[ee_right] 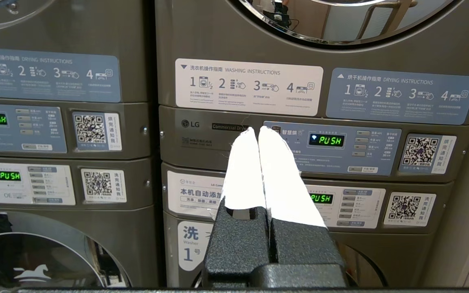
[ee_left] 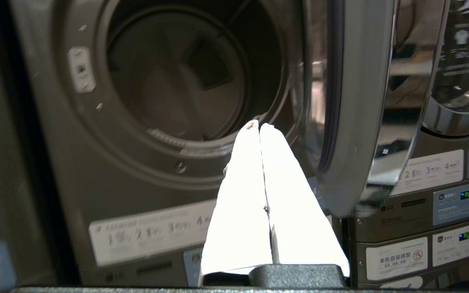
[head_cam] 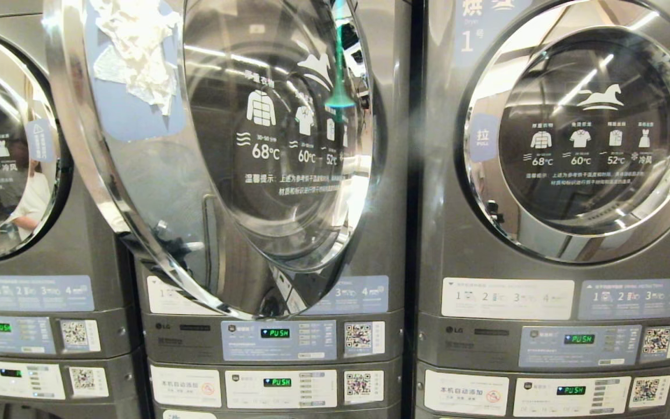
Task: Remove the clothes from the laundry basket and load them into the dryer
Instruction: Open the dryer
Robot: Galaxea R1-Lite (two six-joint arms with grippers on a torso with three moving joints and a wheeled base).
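Left gripper [ee_left: 260,125] has its two white fingers [ee_left: 242,195] pressed together on nothing, tips pointing at the lower rim of the open dryer [ee_left: 96,171]. Beyond those tips lies the dark drum [ee_left: 185,73], with no clothing visible inside it. To one side of the gripper, close by, stands the swung-out dryer door [ee_left: 356,122], its chrome rim edge-on; in the head view that door [head_cam: 224,157] covers most of the middle machine. No clothes and no laundry basket appear in any view. Right gripper [ee_right: 257,130], also closed and empty, faces the control panel [ee_right: 332,148] of the neighbouring machine [ee_right: 299,49], whose green display [ee_right: 326,140] reads PUSH.
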